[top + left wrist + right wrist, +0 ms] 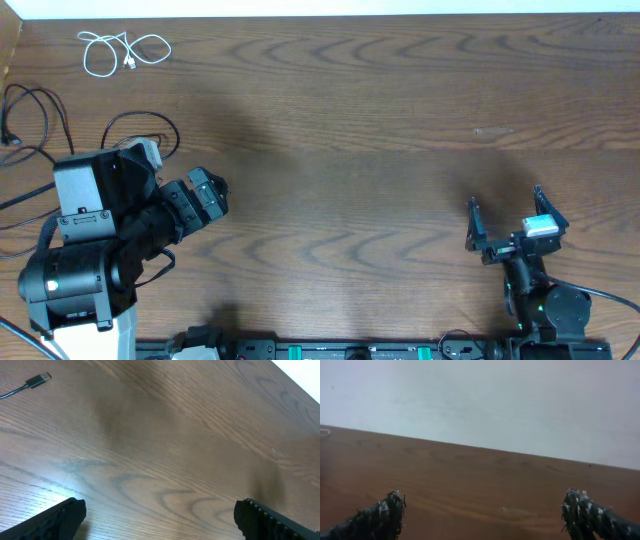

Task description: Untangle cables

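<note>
A short white cable [125, 50] lies loosely looped at the table's far left corner. A thin black cable [35, 108] loops at the left edge. Another thin black cable [142, 122] arcs out from behind the left arm. Its plug end [37, 381] shows at the top left of the left wrist view, well away from the fingers. My left gripper [212, 192] is open and empty over bare wood [160, 520]. My right gripper [505, 215] is open and empty at the near right [482, 515], far from all cables.
The left arm's bulky base [75, 260] fills the near left corner, with thicker black cables [15, 205] trailing off the left edge. The right arm's base [550, 305] stands at the near right. A pale wall [480, 400] rises behind the table's far edge.
</note>
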